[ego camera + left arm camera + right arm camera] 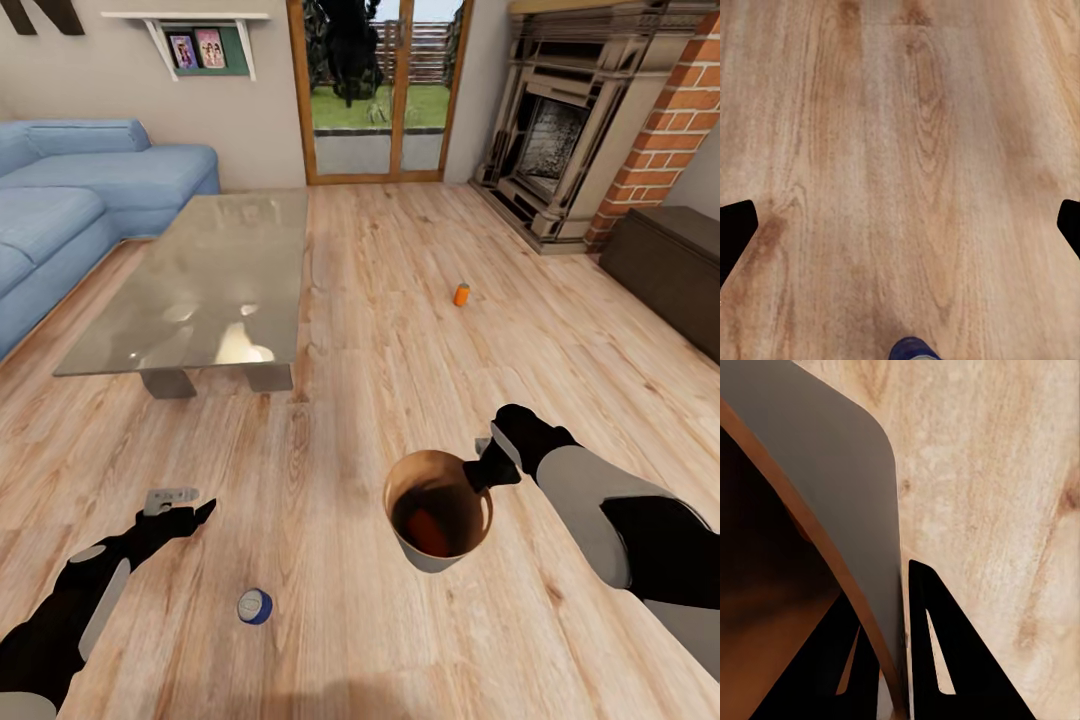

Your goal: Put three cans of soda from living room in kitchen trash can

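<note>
On the light wood-plank floor of the living room, my right gripper (487, 465) is shut on the rim of the tash can (430, 560), a round grey bin with a dark brown inside, held just above the planks. One orange can of soda (424, 524) lies inside it. A second orange can (461, 295) stands on the floor farther off, toward the fireplace. The blue can (255, 606) stands on the floor close to my left gripper (180, 505), which is open and empty. In the left wrist view the blue can (913, 350) peeks in at the edge between the spread fingers. The right wrist view shows the fingers (937, 645) clamping the bin wall (832, 472).
A glass-topped low table (200, 280) stands ahead on the left, with the blue sofa (60, 200) behind it. The brick fireplace (560, 140) and a dark low cabinet (670, 265) line the right side. Wood-framed glass doors (380, 90) are straight ahead.
</note>
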Controlling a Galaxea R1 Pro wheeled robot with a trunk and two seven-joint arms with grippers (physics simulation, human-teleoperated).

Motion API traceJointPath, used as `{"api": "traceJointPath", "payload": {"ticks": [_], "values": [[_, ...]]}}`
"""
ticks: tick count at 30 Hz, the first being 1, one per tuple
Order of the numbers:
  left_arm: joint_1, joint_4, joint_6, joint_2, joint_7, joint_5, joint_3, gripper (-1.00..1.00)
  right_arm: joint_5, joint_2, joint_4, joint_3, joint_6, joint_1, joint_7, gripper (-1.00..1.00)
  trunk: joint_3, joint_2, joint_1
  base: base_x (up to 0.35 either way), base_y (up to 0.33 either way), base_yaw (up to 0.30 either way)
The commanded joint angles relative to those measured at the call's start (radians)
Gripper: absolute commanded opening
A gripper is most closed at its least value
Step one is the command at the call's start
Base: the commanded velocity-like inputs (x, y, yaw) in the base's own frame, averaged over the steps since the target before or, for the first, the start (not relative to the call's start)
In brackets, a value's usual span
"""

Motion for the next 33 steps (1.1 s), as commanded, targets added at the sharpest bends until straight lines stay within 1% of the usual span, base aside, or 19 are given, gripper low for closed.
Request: {"api": "traceJointPath", "payload": {"ticks": [1, 6, 7, 8, 9, 10, 11, 13, 14, 17, 21, 23, 24, 25, 27, 33], "values": [[0.000, -0.001, -0.001, 0.000, 0.000, 0.000, 0.000, 1.00, -0.026, 0.001, 0.000, -0.010, 0.003, 0.000, 0.001, -1.00, 0.000, 0.000, 0.000, 0.022, -0.009, 0.000], [0.000, -0.004, -0.005, 0.000, 0.003, 0.000, 0.000, 1.00, -0.026, 0.005, 0.000, -0.010, 0.003, 0.001, -0.001, -1.00, 0.000, 0.000, 0.000, 0.011, -0.005, 0.000], [0.000, -0.004, -0.005, -0.001, 0.019, 0.000, 0.000, 1.00, -0.026, 0.006, 0.000, -0.010, 0.003, 0.001, -0.001, -1.00, 0.000, 0.000, 0.000, 0.003, -0.001, 0.000], [0.000, -0.001, -0.006, -0.005, 0.057, 0.001, 0.000, 1.00, -0.026, 0.006, -0.001, -0.009, 0.003, 0.001, -0.001, -1.00, 0.000, 0.000, 0.000, 0.002, -0.001, 0.000], [0.001, 0.002, -0.007, -0.010, 0.080, 0.002, 0.000, 1.00, -0.026, 0.006, -0.001, -0.009, 0.003, 0.001, -0.001, -1.00, -0.003, -0.007, 0.004, 0.001, -0.001, 0.000], [0.001, 0.006, -0.008, -0.017, 0.102, 0.001, 0.000, 1.00, -0.026, 0.006, -0.001, -0.009, 0.003, 0.001, -0.001, -1.00, -0.006, -0.014, 0.008, 0.001, -0.001, 0.000], [0.001, 0.026, -0.015, -0.037, 0.141, 0.000, -0.001, 1.00, -0.026, 0.006, -0.001, -0.009, 0.003, 0.001, 0.000, -1.00, -0.009, -0.021, 0.011, 0.000, 0.000, 0.000], [0.001, 0.052, -0.022, -0.059, 0.175, -0.001, -0.002, 1.00, -0.026, 0.006, -0.001, -0.009, 0.003, 0.001, 0.000, -1.00, -0.016, -0.035, 0.019, 0.000, 0.000, 0.000], [0.001, 0.075, -0.027, -0.076, 0.204, -0.002, -0.004, 1.00, -0.026, 0.005, -0.001, -0.010, 0.003, 0.001, 0.000, -1.00, -0.019, -0.042, 0.023, 0.000, 0.000, 0.000], [0.001, 0.114, -0.035, -0.095, 0.237, -0.003, -0.006, 1.00, -0.026, 0.005, -0.001, -0.011, 0.003, 0.000, 0.001, -1.00, -0.030, -0.063, 0.034, 0.000, 0.000, 0.000], [0.000, 0.153, -0.046, -0.103, 0.253, -0.004, -0.006, 1.00, -0.027, 0.004, -0.001, -0.013, 0.003, -0.001, 0.001, -1.00, -0.047, -0.091, 0.050, 0.000, 0.000, 0.000], [0.001, 0.180, -0.082, -0.106, 0.257, -0.005, -0.007, 1.00, -0.028, 0.003, 0.000, -0.013, 0.003, -0.001, 0.001, -1.00, -0.056, -0.105, 0.057, 0.000, 0.000, 0.000], [0.001, 0.199, -0.117, -0.107, 0.258, -0.005, -0.010, 1.00, -0.029, 0.002, 0.001, -0.014, 0.003, -0.002, 0.001, -1.00, -0.061, -0.112, 0.061, 0.000, 0.000, 0.000], [0.001, 0.209, -0.136, -0.107, 0.258, -0.006, -0.015, 1.00, -0.030, 0.001, 0.001, -0.014, 0.003, -0.002, 0.001, -1.00, -0.065, -0.119, 0.065, 0.000, 0.000, 0.000], [0.001, 0.243, -0.191, -0.108, 0.260, -0.005, -0.036, 1.00, -0.030, 0.000, 0.003, -0.015, 0.003, -0.004, 0.001, -1.00, -0.074, -0.133, 0.073, 0.000, 0.000, 0.000], [0.001, 0.266, -0.232, -0.109, 0.260, -0.005, -0.052, 1.00, -0.032, 0.001, 0.009, -0.016, 0.003, -0.007, 0.002, -1.00, -0.102, -0.175, 0.096, 0.000, 0.000, 0.000]]}}
